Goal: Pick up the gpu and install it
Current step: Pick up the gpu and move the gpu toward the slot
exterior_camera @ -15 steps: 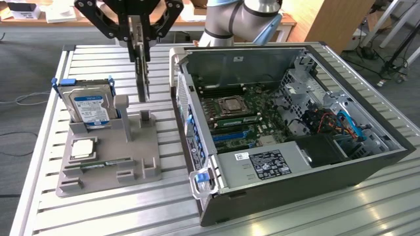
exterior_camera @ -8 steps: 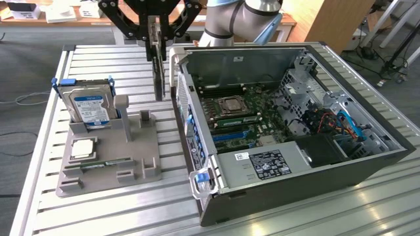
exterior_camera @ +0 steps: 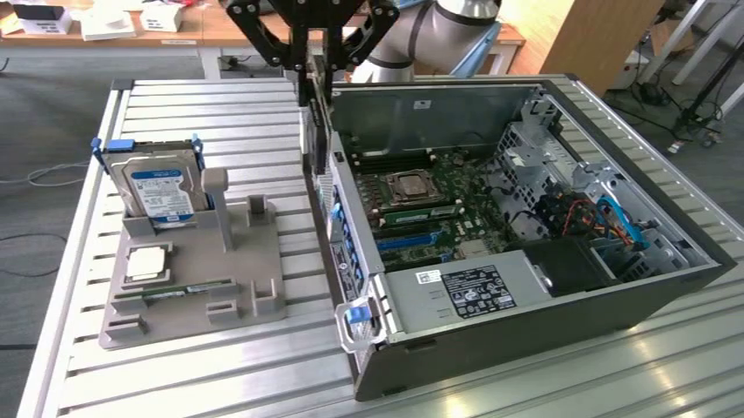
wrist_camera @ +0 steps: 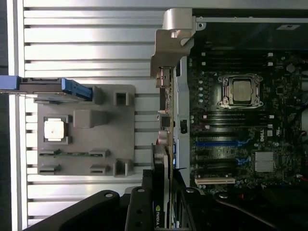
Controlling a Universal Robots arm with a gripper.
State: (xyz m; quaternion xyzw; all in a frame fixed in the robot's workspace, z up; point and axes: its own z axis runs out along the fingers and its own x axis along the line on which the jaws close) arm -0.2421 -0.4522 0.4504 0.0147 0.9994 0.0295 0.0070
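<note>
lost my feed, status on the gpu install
Gripper shut on gpu. Gpu upright, just outside case wall, not yet seated. Wall stands between gpu and board.

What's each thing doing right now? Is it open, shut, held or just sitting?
gpu, held on edge in the claw, beside the case.
claw, shut on gpu.
case, open, side off.
hard drive, standing in the holder.
chip, lying flat in the holder.

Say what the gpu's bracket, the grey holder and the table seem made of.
The gpu bracket: bare metal, probably steel; silvery sheen, bent tab. The holder: matte grey plastic, maybe printed; dull, no glare. The table: aluminium slats, likely; bright streaked reflections.
</note>
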